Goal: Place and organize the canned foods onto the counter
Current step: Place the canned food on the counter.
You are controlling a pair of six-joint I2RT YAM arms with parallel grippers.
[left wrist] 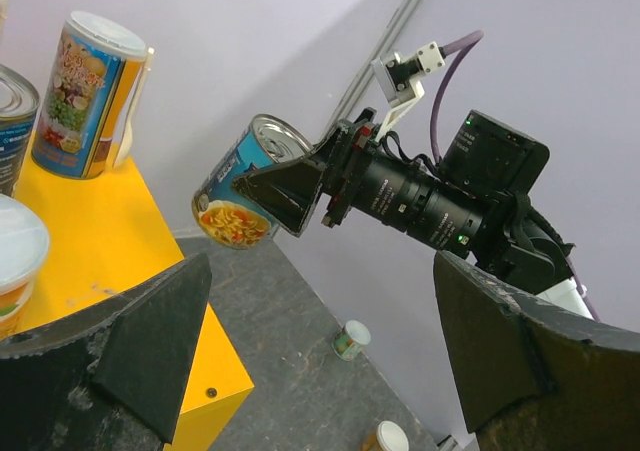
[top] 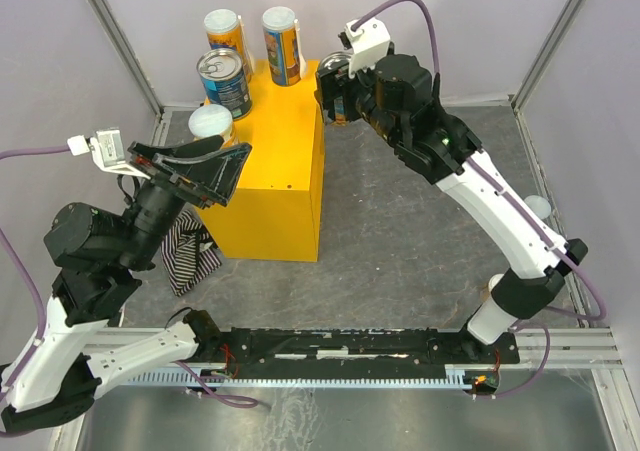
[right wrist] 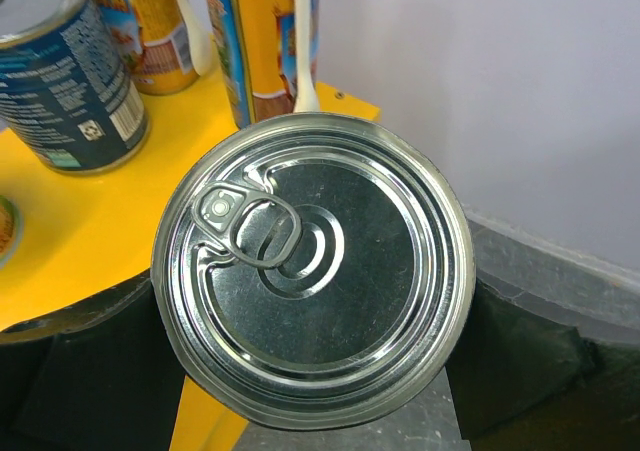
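The right arm rises from its base at the near right, bends at the elbow and stretches its long white link up and to the left across the table (top: 400, 231). Its wrist reaches the far right corner of the yellow box (top: 275, 181). The right end effector (top: 338, 91) has its two black fingers spread wide and clamped on either side of a soup can (right wrist: 310, 271). The can has a silver pull-tab top and a blue label showing noodles. From the left wrist, the can sits tilted in the grip, in the air just off the box's edge and not touching the top.

The left arm is folded tightly at the near left, with its elbow low and its forearm angled up and right toward the left edge of the box. The left end effector (top: 225, 171) is spread wide with nothing between its fingers (left wrist: 150, 331). It hangs just beside a white-lidded can (top: 212, 123).

Four cans stand upright on the far half of the box. Two tall cans (top: 225, 33) (top: 283, 43) are at the back, a blue can (top: 224, 83) with a silver top is in front of them, and the white-lidded can is nearest. A striped cloth (top: 188, 256) lies on the table against the near left side of the box. The left wrist view shows two small cans (left wrist: 351, 339) (left wrist: 388, 436) standing on the table, well apart from the box.
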